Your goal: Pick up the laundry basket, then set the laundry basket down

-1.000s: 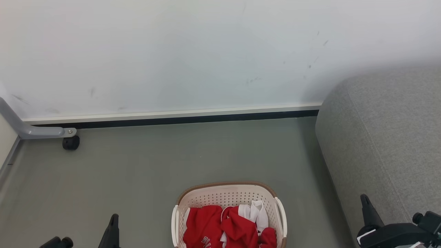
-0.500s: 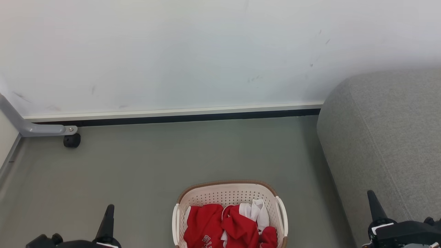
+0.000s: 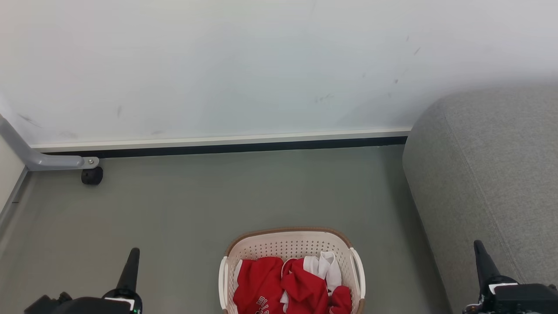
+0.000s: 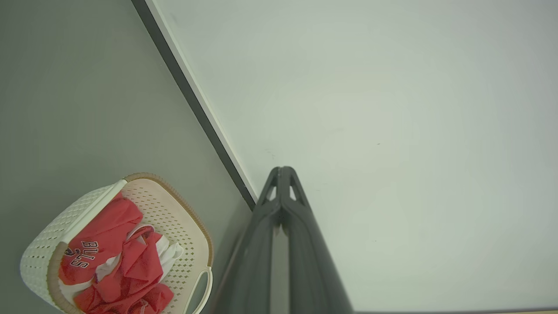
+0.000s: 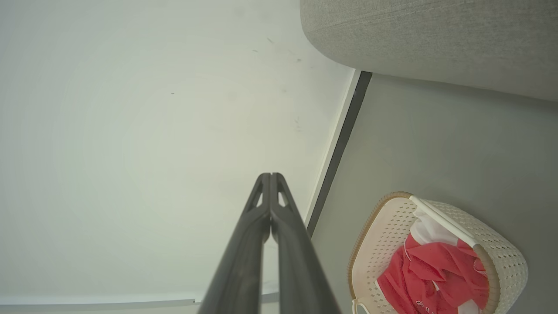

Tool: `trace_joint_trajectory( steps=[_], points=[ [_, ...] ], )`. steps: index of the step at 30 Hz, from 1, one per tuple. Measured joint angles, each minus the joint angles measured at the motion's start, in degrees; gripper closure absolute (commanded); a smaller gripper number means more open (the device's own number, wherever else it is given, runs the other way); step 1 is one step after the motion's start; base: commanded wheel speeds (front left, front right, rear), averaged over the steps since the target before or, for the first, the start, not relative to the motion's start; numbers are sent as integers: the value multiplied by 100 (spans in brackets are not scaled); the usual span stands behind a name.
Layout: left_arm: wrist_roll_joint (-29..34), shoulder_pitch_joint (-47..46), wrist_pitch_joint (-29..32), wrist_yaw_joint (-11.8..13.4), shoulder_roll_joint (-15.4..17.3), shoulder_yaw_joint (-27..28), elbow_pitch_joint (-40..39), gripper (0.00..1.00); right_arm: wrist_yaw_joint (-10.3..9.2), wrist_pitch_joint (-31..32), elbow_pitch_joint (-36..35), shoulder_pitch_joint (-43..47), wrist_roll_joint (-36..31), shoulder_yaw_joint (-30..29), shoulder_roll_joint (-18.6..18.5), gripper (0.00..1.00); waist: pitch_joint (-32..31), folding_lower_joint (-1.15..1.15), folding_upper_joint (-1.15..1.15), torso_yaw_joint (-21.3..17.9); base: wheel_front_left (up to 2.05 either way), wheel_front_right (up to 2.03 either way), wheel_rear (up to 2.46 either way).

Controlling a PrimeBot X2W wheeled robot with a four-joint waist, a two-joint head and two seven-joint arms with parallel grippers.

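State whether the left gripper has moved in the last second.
Yes. In the head view the left gripper has slid up and left, away from the laundry basket, which barely shifted.

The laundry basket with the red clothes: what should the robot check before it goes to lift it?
1. Laundry basket upright on the floor: ok.
2. White handles clear of the red clothes: ok.
3. Left gripper open for a handle: not ok, fingers shut together.
4. Right gripper open: not ok, also shut.
5. Grippers at the handles: not ok, both stand off to the basket's sides.
6. Right gripper's clearance from the grey sofa: cannot tell.
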Motion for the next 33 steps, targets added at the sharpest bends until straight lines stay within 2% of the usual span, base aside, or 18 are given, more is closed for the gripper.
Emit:
trace_joint_trajectory(
  steps=[12,16,33],
  points=[
    [-1014,-210,153,-199,-47,185,144,100,197,202,25,-97,929,-379,161,100,24,0,0,20,0,0,0],
    [-1214,-285,197,-242,-60,214,171,100,205,245,33,-101,1112,-452,192,100,29,0,0,23,0,0,0],
    [-1239,-287,197,-243,-65,216,176,100,241,245,34,-101,1117,-455,196,100,29,0,0,23,0,0,0]
  ],
)
